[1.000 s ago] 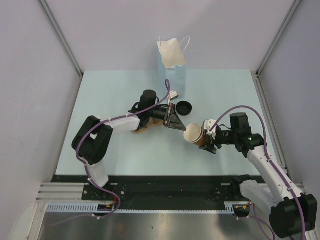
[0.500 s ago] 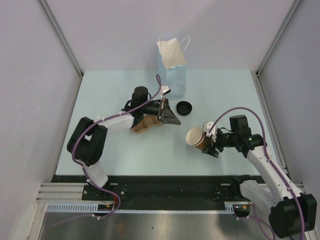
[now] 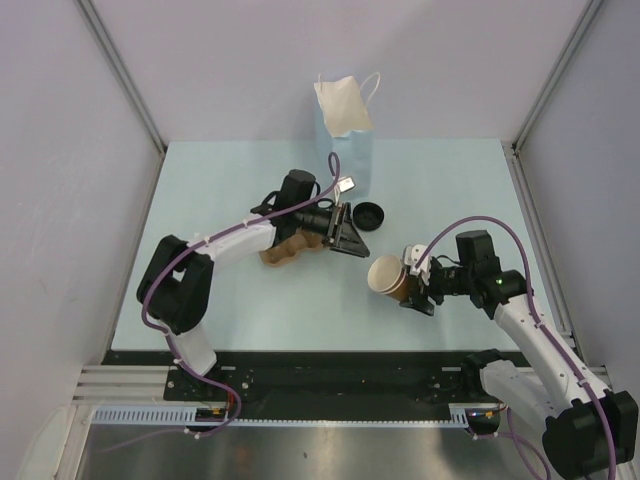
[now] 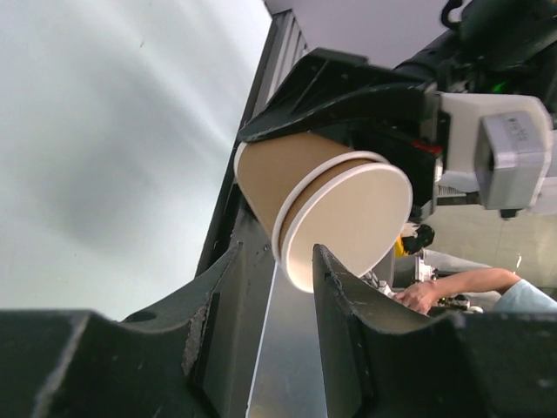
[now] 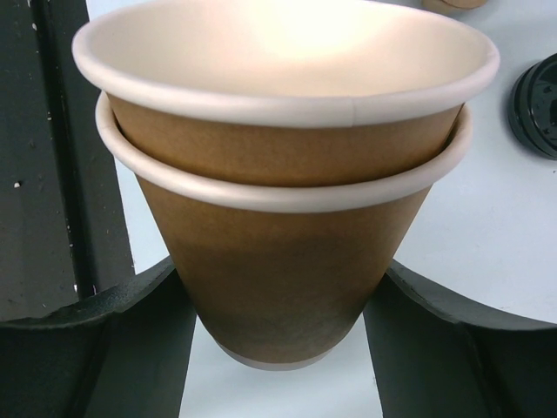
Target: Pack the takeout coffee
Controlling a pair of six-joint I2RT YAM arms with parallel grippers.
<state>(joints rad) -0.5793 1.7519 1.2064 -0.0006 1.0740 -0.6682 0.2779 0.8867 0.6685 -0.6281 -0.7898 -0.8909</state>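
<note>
On worktop (image 3: 200, 200): light-blue paper bag (image 3: 345, 140) upright at 12 o'clock edge. Brown moulded-pulp carrier (image 3: 283, 252) near centre, under left arm. At 4 o'clock of centre, right claw (image 3: 410, 286) clamps kraft-paper cup (image 3: 385, 273), held off worktop, tilted, mouth toward 10 o'clock. Two rims show, likely nested pair. Aimed at cup, left claw (image 3: 352, 240) part-open, empty. At bag's 5 o'clock, black lid (image 3: 368, 215) lies flat. To do well: level cup, grip low on wall, seat lid square on rim, press evenly.

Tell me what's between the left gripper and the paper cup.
Nothing; the top view shows just bare table between left gripper and paper cup.
</note>
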